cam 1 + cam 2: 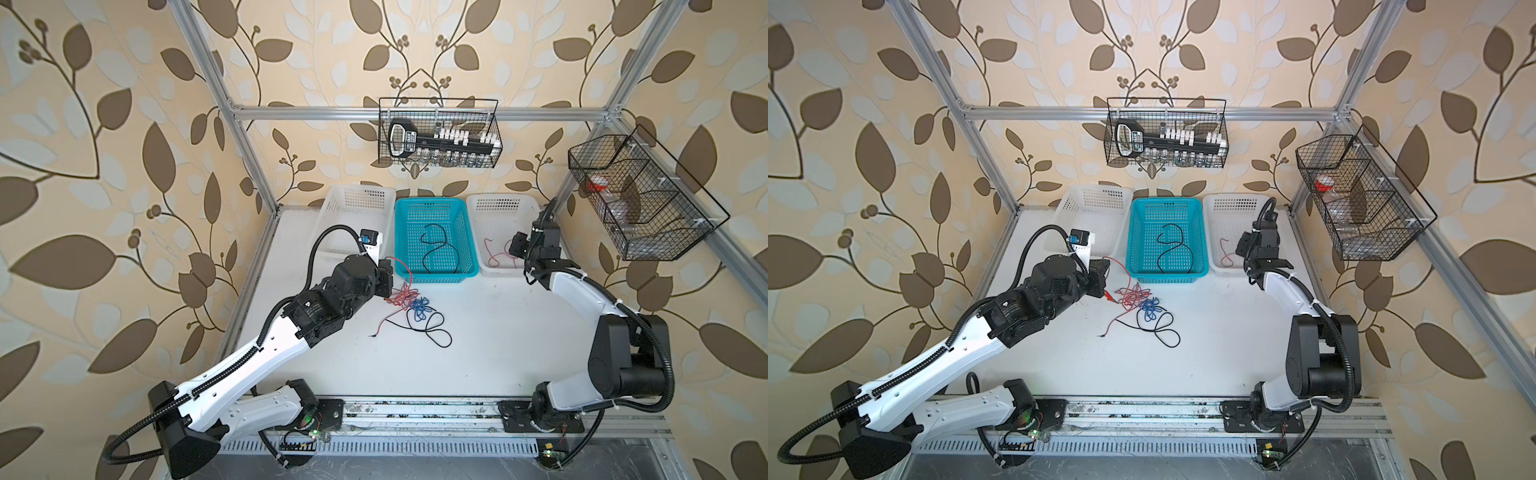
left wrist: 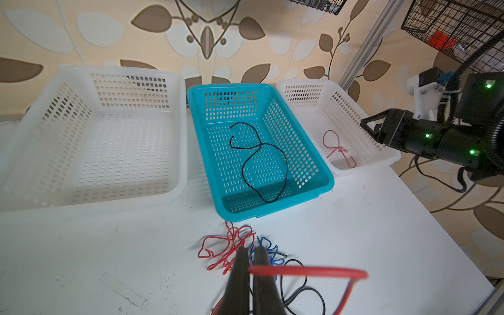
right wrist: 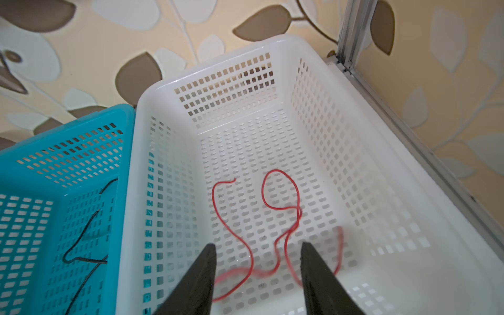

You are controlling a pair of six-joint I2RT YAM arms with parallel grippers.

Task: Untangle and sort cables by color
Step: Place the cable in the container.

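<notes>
At 11 o'clock on the desk (image 1: 498, 332), the left white basket (image 1: 361, 208) is empty. The left pincer (image 2: 251, 253) is closed tight on a red cable (image 2: 305, 270) at the 9 o'clock edge of the tangle (image 1: 409, 301) of red, blue and black cables in the middle. The teal basket (image 1: 428, 202) at 12 o'clock has one black cable (image 2: 268, 201). At 1 o'clock, the right pincer (image 3: 257, 244) hangs open and empty over the right white basket (image 3: 207, 71), where a second red cable (image 3: 281, 171) lies. I judge that most of the sorting remains.

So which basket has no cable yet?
The white basket beside the left arm; the teal basket holds a black cable, the other white basket a red cable.
</notes>
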